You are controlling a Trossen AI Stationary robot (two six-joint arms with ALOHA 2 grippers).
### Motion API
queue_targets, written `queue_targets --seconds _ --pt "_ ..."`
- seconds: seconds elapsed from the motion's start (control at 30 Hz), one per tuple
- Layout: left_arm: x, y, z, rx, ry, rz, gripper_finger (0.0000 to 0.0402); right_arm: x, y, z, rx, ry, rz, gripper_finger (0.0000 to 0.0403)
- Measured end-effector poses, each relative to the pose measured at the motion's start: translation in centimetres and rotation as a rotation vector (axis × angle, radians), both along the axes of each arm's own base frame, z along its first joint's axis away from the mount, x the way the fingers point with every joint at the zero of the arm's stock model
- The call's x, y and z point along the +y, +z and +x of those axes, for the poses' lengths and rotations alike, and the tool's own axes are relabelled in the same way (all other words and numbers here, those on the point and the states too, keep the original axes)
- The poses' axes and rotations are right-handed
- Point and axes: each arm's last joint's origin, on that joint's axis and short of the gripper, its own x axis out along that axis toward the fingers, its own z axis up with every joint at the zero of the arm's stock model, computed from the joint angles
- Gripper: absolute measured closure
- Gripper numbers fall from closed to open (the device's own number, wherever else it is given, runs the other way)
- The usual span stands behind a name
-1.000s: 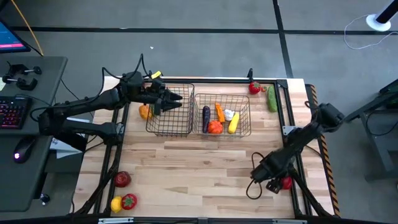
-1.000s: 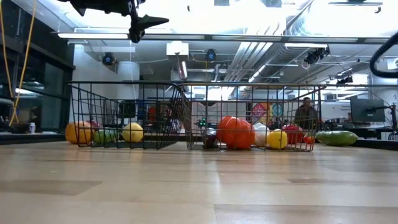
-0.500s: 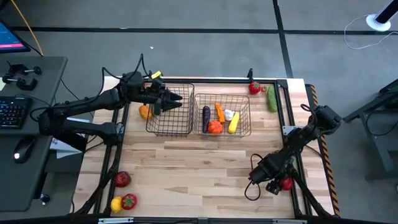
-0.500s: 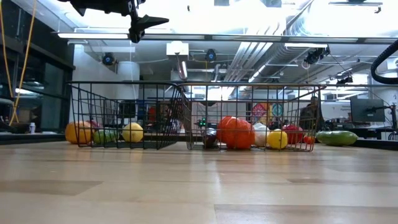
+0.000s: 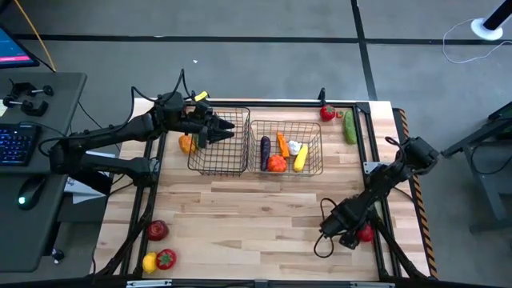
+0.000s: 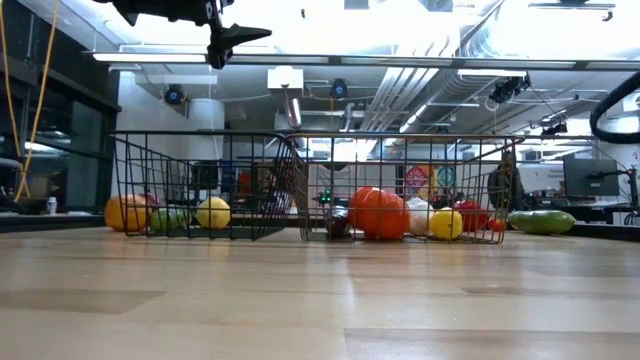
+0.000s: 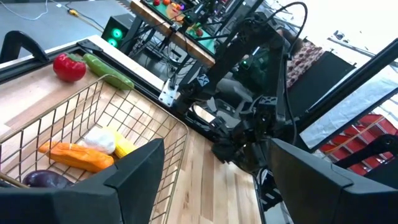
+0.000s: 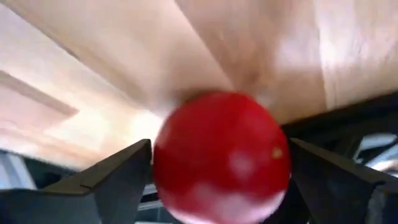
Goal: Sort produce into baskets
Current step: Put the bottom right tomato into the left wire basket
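Near the worktop's (image 5: 264, 208) front right corner, the right gripper (image 5: 358, 233) sits low over a smooth, glossy red round fruit (image 8: 221, 155) lying by the dark edge rail; its two dark fingers stand spread on either side of the fruit, and whether they touch it cannot be told. Worktop is pale, striped wooden planking.

Two dark wire-mesh baskets, side by side at the back: the narrower basket (image 5: 218, 164) holds a green piece and a yellow one; the wider basket (image 5: 314, 132) holds five pieces — purple, long orange, white, round orange-red, yellow.

Left gripper (image 5: 232, 129) hovers above the narrower basket's rim, fingers parted, holding nothing.

Loose produce: orange piece (image 5: 186, 144) left of the narrower basket; a red piece (image 5: 327, 113) and long green cucumber (image 5: 350, 126) at the back right; three pieces at the front left corner, two red, one yellow (image 5: 149, 262).
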Motion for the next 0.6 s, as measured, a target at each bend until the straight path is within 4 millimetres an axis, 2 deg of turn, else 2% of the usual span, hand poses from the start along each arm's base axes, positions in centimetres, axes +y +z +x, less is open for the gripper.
queue_targets --seconds 0.17,0.4,0.6 --pt "0.0 0.0 0.0 0.0 0.0 0.0 0.0126 0.1 0.2 -0.1 0.05 -0.052 0.004 0.0026" --pt "0.0 -0.1 0.0 0.006 0.0 -0.002 0.0126 0.8 0.0 -0.1 0.007 -0.042 0.015 0.0027" --pt "0.0 -0.3 -0.1 0.03 0.0 -0.012 0.0126 1.7 -0.9 -0.7 0.092 -0.016 0.056 0.0027"
